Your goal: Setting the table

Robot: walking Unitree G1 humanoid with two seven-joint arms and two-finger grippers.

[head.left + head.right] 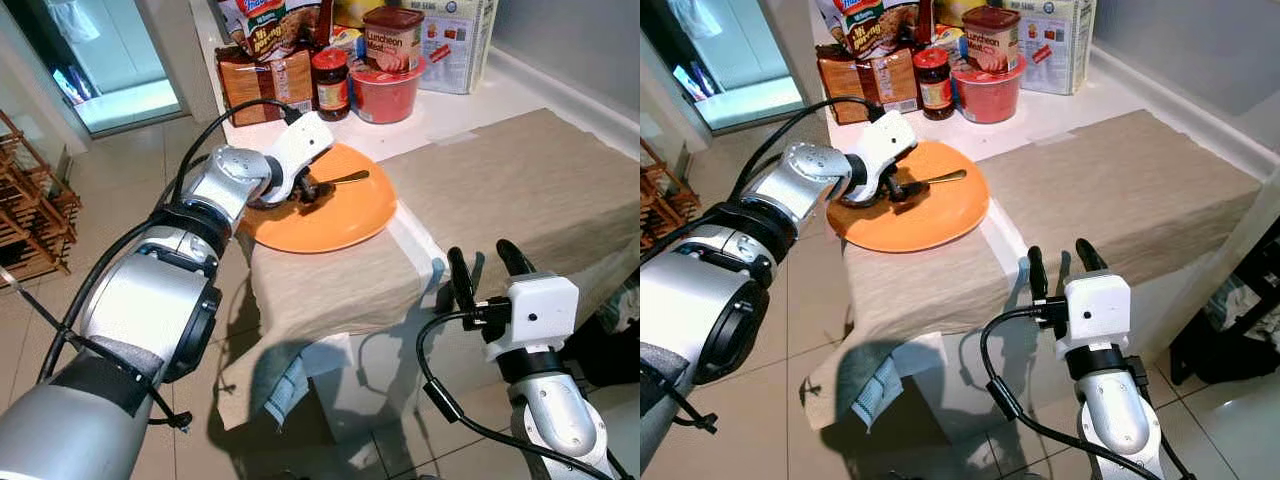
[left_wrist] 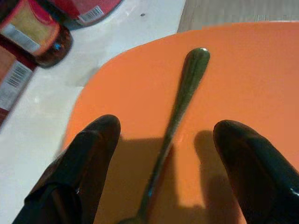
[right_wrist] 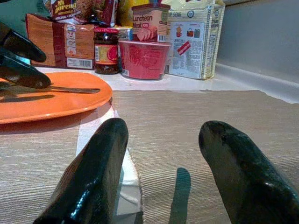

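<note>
The left pincer (image 1: 308, 190) is down on the orange plate (image 1: 340, 225). Its two black fingers (image 2: 88, 154) are apart, one on each side of a spoon (image 2: 180, 107). The spoon lies flat on the plate, and its handle points away from the pincer. The fingers do not squeeze it. I think the pincer sits like this so it can close on the spoon, or because it has just put it down. I cannot tell which.

The plate rests at the near left end of the bench (image 1: 470, 105), partly on a tan cloth (image 1: 530, 190). That is a good spot for someone to eat.

Behind the plate, near the wall, food stands in a group: a bread bag (image 1: 262, 85), a dark jar (image 1: 331, 85), a red tub (image 1: 385, 95) with a tin (image 1: 393, 40) on top, and a white box (image 1: 455, 45). They are kept at the back, so the front has room.

The right pincer (image 1: 490, 275) waits low, just in front of the bench edge. Its fingers (image 3: 93, 177) are apart and hold nothing. It points at the bare cloth, maybe ready to help next.
</note>
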